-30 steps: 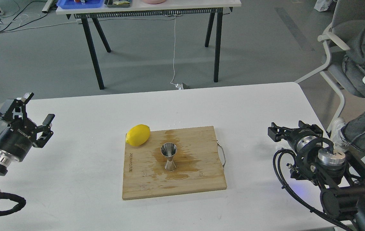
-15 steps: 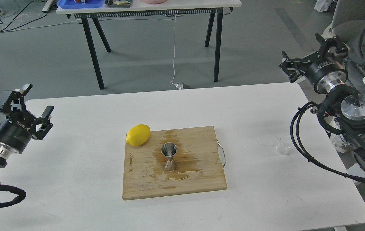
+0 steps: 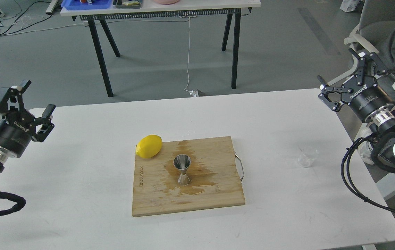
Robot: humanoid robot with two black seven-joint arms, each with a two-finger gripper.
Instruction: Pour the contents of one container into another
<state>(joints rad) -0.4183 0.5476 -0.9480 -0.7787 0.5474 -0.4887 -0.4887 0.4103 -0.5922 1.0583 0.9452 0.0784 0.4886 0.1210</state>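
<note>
The shiny steel jigger (image 3: 183, 171) stands upright on the wooden cutting board (image 3: 218, 198), in a patch of spilled brown liquid. The clear glass cup (image 3: 307, 156) rests upright on the white table at the right, apart from the board. My right gripper (image 3: 346, 77) hovers open above the table's far right corner, well up and right of the cup, holding nothing. Over the table's left edge my left gripper (image 3: 26, 98) is open and empty, far from both containers.
A yellow lemon (image 3: 149, 146) lies at the board's far left corner. The board's metal handle (image 3: 241, 167) sticks out on its right side. A chair with grey clothing (image 3: 388, 38) stands beyond the right arm. Another table (image 3: 162, 8) stands further back.
My right arm has swung up from low over the right table edge, uncovering the glass cup, and now sits much higher and further right. The left gripper drifted slightly up and left.
</note>
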